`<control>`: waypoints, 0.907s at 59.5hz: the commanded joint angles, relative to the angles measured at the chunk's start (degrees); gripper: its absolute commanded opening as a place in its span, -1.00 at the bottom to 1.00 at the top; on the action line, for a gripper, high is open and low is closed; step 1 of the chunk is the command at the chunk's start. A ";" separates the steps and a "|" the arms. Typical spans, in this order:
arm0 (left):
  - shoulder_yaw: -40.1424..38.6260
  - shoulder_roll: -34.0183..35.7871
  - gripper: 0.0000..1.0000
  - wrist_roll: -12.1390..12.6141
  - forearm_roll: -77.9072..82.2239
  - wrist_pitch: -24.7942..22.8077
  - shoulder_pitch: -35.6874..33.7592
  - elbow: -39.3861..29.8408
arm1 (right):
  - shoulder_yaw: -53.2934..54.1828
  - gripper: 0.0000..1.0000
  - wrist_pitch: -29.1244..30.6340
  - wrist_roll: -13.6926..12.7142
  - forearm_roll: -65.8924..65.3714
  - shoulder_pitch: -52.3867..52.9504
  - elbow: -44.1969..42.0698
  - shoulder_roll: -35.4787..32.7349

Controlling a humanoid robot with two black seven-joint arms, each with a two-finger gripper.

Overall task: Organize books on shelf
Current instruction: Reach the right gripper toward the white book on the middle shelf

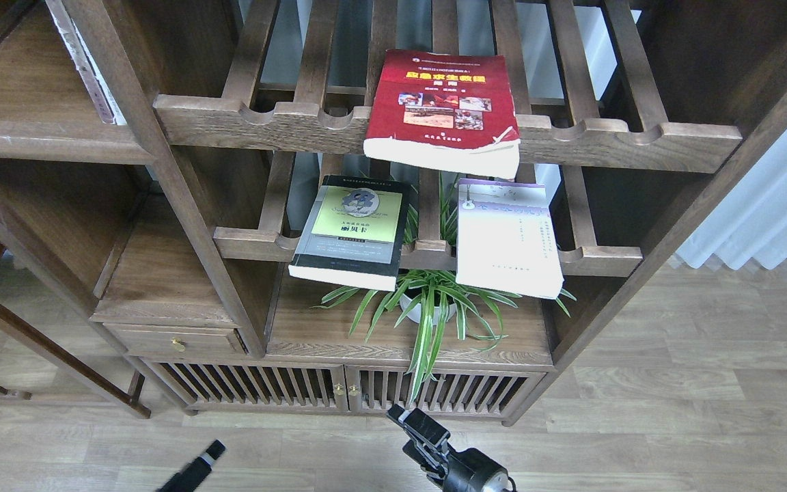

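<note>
A thick red book (443,109) with a yellow title lies flat on the upper slatted rack, its front overhanging the rail. On the lower rack lie a black-grey book (356,229) with a yellow-green panel, at left, and a white-lilac book (506,236), at right. Flat solid boards of the shelf (21,102) sit at upper left, and another board (161,280) lies lower down. My left gripper (212,451) and right gripper (410,420) hang low over the floor, well below the books. Both are dark and small, and their fingers cannot be told apart. Neither touches anything.
A potted spider plant (427,304) stands on the bottom board beneath the two lower books. A thin pale book (89,75) leans against the post at upper left. A drawer (175,339) and slatted cabinet doors (339,386) sit below. White curtains (776,205) hang at right.
</note>
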 commanded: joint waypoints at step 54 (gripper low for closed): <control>-5.20 2.73 1.00 -0.54 0.07 0.01 0.82 1.60 | -1.31 1.00 11.16 1.62 0.31 6.76 -13.49 0.00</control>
